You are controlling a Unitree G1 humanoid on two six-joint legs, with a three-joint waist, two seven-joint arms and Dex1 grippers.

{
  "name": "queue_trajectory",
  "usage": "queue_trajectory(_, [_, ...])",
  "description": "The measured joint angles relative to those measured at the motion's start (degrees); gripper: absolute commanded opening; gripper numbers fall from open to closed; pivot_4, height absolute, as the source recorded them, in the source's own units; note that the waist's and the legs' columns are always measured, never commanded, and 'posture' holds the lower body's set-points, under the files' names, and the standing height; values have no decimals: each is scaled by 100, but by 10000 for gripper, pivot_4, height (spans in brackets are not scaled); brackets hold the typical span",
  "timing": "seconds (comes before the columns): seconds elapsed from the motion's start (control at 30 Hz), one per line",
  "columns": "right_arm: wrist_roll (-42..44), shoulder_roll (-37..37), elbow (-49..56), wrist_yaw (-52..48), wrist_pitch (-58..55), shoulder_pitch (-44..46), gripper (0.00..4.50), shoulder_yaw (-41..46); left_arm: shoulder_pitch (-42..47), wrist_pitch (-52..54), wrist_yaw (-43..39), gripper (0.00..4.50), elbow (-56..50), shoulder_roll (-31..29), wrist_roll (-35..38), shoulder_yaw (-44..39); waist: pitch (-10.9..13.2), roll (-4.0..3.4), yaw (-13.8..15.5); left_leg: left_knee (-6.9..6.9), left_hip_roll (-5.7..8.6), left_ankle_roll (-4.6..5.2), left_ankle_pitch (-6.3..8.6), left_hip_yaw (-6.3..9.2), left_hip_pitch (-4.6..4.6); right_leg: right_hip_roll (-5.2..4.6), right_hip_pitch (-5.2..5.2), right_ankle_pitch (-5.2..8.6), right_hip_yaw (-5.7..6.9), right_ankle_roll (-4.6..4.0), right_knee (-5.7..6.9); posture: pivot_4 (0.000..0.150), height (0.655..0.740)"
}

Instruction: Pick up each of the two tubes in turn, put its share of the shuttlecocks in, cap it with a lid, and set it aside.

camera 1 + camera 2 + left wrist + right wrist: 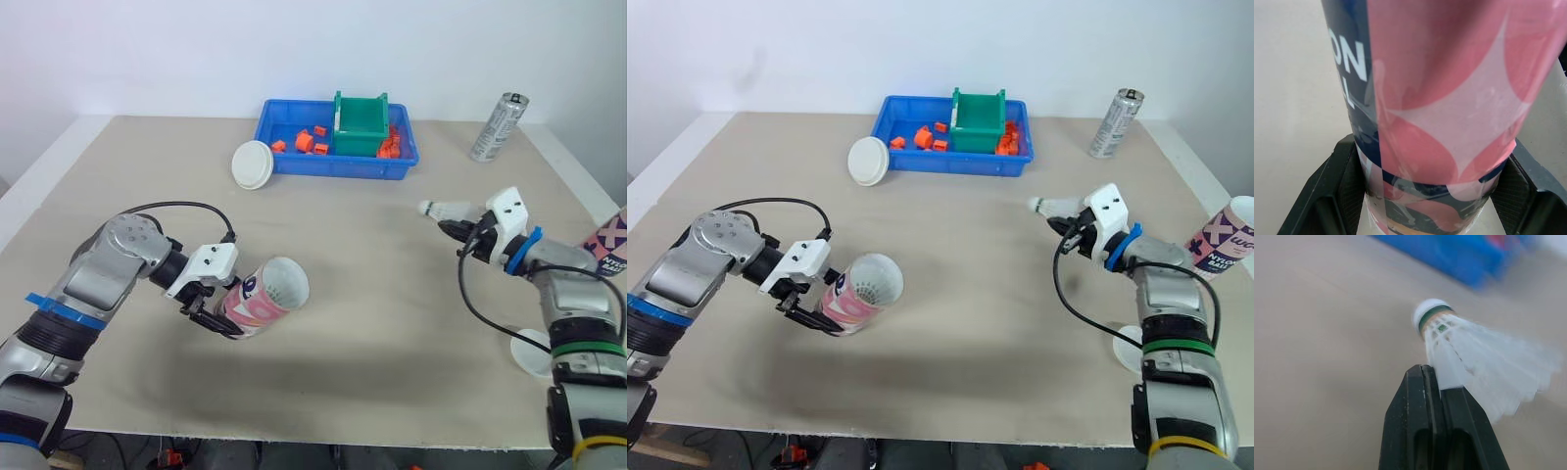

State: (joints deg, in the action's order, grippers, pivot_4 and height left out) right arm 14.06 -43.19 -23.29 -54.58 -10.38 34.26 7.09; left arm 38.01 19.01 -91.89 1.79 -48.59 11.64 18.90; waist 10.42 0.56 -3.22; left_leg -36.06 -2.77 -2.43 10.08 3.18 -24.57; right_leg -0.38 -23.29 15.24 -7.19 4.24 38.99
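At 8 o'clock on the table [382,294] the left gripper [211,305] is clamped around the base end of the pink tube [265,296], both black fingers pressed to its wall. Well apart from it, at 3 o'clock, the right gripper [453,227] pinches a shuttlecock [446,209] by the edge of its feather skirt, fingers nearly together. The step in hand looks like loading. To do it well, the tube should probably be kept steady with its mouth open to the right arm. The shuttlecock then goes in cork first along the tube's own line, and is let go only once the skirt has passed the rim, so the feathers don't catch or crush. The tube's long axis runs from 8 o'clock to 2 o'clock, tilted, with its open mouth toward 2 o'clock. The shuttlecock lies roughly along 9 to 3, cork toward 9 o'clock. A second tube [609,245] stands beyond the right arm at 3 o'clock.
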Motion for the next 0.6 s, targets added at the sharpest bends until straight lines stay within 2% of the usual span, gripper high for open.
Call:
queue_trajectory(0.1, [674, -643, 2152, -820, -727, -465, 771, -93, -14, 3, -2, 32283, -9, 2, 10, -13, 6, -10, 24, 10, 0, 0, 0, 3, 2, 0, -2, 7, 3, -3, 1, 1500, 7309])
queue_trajectory(0.2, [1176, -1150, 4027, -1506, -1126, -446, 771, -446, -13, -1, -15, 32283, 2, 18, 3, -14, 7, -11, 30, 15, -4, -1, 0, 3, 8, 1, 1, 11, 8, -9, 1, 1500, 7309])
queue_trajectory(0.33, [1201, -1156, 4559, -1702, -1221, -247, 771, -875, -7, -17, 10, 32283, 12, 57, 3, -14, 12, 6, 29, 2, -4, -4, -1, -2, 7, -1, -1, 19, 2, -32, 1, 1500, 7309])
queue_trajectory(0.4, [1059, -1022, 4709, -1846, -1170, 211, 771, -1356, 12, -29, -2, 32283, 63, 69, -2, -16, 14, 4, 21, -5, -4, -3, -1, -7, 5, -1, -4, 14, -2, -33, 1, 1500, 7309])
queue_trajectory(0.6, [369, -629, 4526, -2092, -566, 932, 771, -2171, 32, -60, -17, 32283, 133, 151, 8, -14, 16, 11, 51, -4, -5, -3, -1, 1, -5, 0, -8, 20, 8, -34, 1, 1500, 7309])
